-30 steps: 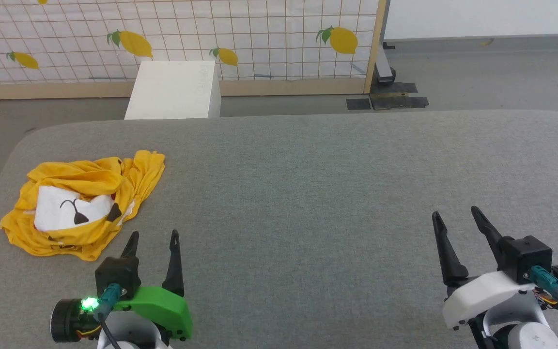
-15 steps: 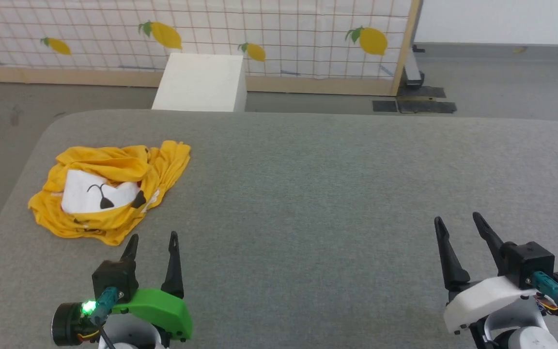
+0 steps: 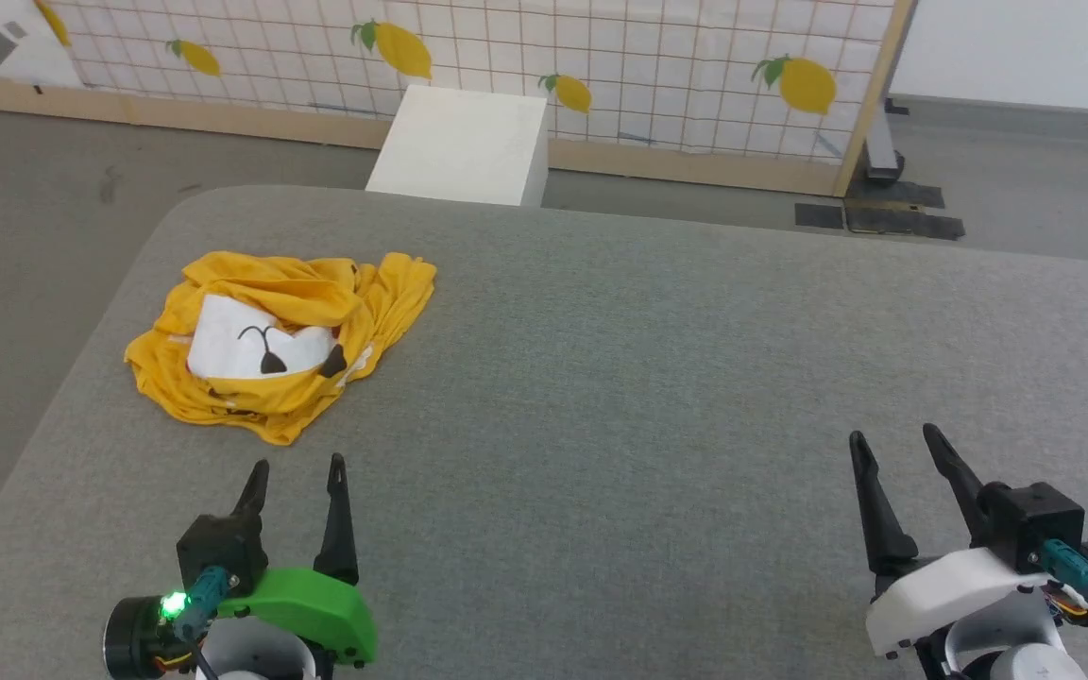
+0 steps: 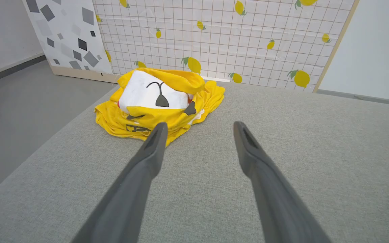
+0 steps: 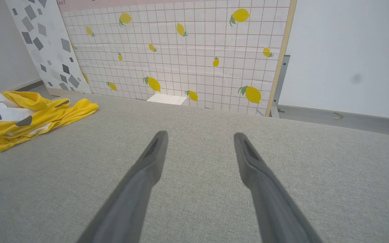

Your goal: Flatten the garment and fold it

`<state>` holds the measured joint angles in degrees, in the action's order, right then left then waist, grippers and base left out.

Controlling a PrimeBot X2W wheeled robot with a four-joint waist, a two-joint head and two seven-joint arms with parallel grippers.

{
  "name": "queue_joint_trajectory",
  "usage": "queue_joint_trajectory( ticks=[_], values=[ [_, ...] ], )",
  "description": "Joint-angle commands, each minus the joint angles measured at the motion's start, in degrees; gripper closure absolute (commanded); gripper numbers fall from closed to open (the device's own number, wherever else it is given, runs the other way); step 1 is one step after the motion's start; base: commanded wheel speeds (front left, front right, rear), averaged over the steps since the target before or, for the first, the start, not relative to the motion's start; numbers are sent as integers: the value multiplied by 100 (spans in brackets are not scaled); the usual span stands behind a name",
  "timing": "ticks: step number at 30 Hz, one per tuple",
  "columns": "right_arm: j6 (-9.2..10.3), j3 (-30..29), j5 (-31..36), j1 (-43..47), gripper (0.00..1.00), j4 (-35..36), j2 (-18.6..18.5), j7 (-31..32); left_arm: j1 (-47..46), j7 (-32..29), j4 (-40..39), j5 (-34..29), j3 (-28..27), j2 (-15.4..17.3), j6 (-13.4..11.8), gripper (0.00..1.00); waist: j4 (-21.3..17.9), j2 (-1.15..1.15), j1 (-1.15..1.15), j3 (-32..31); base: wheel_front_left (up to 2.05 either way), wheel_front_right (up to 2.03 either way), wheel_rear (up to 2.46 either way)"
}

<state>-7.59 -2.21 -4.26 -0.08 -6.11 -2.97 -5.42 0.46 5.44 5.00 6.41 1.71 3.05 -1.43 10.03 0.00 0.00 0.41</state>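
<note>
The garment (image 3: 280, 345) is a yellow T-shirt lying crumpled in a heap at the far left of the grey table (image 3: 657, 378), its white tiger muzzle print facing up. My left gripper (image 3: 298, 467) hovers open just short of the heap, nothing between its fingers. In the left wrist view the garment (image 4: 160, 101) sits just beyond the open left gripper (image 4: 198, 126). My right gripper (image 3: 893, 437) stands open and empty at the table's near right, far from the shirt. The right wrist view has the garment (image 5: 29, 114) at its left edge and the open right gripper (image 5: 199, 135).
A white box (image 3: 464, 146) stands on the floor behind the table, before a lemon-print tiled panel (image 3: 601, 66) with a wooden frame. The table's left edge (image 3: 62, 378) runs close beside the garment. Grey floor lies to the left.
The head camera has swung left, so the whole scene sits further right and higher in the picture. The garment keeps its place on the table; both grippers have shifted a little.
</note>
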Motion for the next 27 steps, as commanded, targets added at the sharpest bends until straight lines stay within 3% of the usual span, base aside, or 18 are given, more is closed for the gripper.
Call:
queue_joint_trajectory(
  ticks=[1,27],
  values=[
    [4,-22,-61,78,0,-48,4,-60,-15,63,35,78,20,-6,-38,0,84,0,0,1,0,0,0],
    [6,-95,-158,113,0,-422,6,-380,2,381,226,275,109,-10,-172,0,711,0,0,-46,0,0,0]
  ],
)
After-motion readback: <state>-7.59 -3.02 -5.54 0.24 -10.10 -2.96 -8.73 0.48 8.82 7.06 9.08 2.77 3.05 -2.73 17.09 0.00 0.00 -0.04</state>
